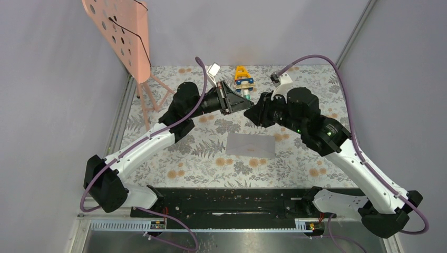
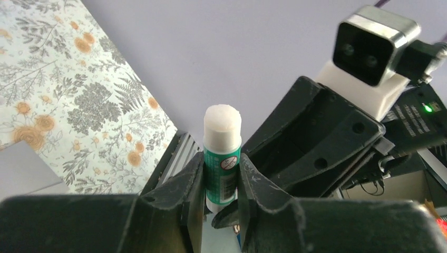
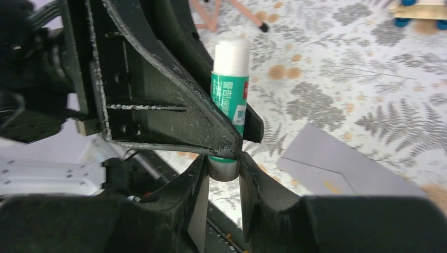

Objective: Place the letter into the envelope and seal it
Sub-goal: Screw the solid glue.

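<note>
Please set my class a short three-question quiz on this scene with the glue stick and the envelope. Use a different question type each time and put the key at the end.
1. True or false: the glue stick has its cap on.
2. The left claw clamps the stick's green body. What does the right claw clamp? A) the white glue tip B) the stick's base C) nothing
3. Fill in: the ____ lies flat on the floral table between the arms.

Key: 1 false, white glue is exposed; 2 B; 3 envelope.

I see plain lilac-grey walls (image 1: 253, 31) around a table (image 1: 203, 154) covered in fern-and-orange-flower print, evenly lit.
</note>
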Tool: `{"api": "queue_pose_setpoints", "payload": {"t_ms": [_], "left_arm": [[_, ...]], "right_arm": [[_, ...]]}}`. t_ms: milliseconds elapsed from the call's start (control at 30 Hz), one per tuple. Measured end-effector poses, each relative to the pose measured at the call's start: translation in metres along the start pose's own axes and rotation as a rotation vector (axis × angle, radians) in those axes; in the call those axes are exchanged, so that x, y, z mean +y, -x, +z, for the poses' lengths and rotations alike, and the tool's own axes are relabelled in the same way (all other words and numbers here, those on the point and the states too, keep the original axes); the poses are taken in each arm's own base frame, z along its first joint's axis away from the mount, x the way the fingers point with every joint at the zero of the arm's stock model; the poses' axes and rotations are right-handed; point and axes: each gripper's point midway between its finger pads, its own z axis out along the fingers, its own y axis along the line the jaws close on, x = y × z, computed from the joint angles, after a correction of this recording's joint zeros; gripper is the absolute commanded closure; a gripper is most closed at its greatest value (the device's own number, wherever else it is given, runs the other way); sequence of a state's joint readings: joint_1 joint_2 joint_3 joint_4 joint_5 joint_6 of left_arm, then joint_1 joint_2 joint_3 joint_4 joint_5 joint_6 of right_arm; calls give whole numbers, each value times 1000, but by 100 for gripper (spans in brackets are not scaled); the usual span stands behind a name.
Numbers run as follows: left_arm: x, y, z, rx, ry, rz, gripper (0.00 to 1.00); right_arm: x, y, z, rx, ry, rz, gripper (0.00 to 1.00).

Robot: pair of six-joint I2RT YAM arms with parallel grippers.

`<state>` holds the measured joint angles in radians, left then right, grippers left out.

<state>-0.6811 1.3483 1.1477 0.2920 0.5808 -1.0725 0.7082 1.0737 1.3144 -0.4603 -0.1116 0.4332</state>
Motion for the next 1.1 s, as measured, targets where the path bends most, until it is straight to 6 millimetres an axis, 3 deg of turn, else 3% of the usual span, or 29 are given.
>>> {"api": "queue_pose_setpoints", "payload": {"t_ms": [267, 300, 433, 500, 567, 733, 900, 1100], "left_arm": [[19, 8, 2, -56, 100, -9, 100], [21, 9, 2, -65, 111, -9, 100], [31, 11, 1, -81, 154, -19, 100], [33, 10, 0, -74, 164, -22, 100], [30, 11, 0, -70, 152, -8, 100], [8, 21, -6, -51, 36, 19, 100], [-43, 39, -22, -55, -223, 100, 100], [-97, 23, -44, 19, -474, 248, 100]], "right_arm": [[-14, 1, 15, -34, -251, -162, 100], [-15, 1, 17, -35, -279, -184, 96], [-20, 0, 26, -28, -358, -259, 35], [-25, -4, 24, -14, -367, -291, 17], [-27, -9, 20, -1, -350, -301, 10], [-5, -25, -4, 10, -135, -283, 8], [12, -13, -37, -100, 100, -127, 9], [49, 2, -51, -153, 433, 32, 11]]}}
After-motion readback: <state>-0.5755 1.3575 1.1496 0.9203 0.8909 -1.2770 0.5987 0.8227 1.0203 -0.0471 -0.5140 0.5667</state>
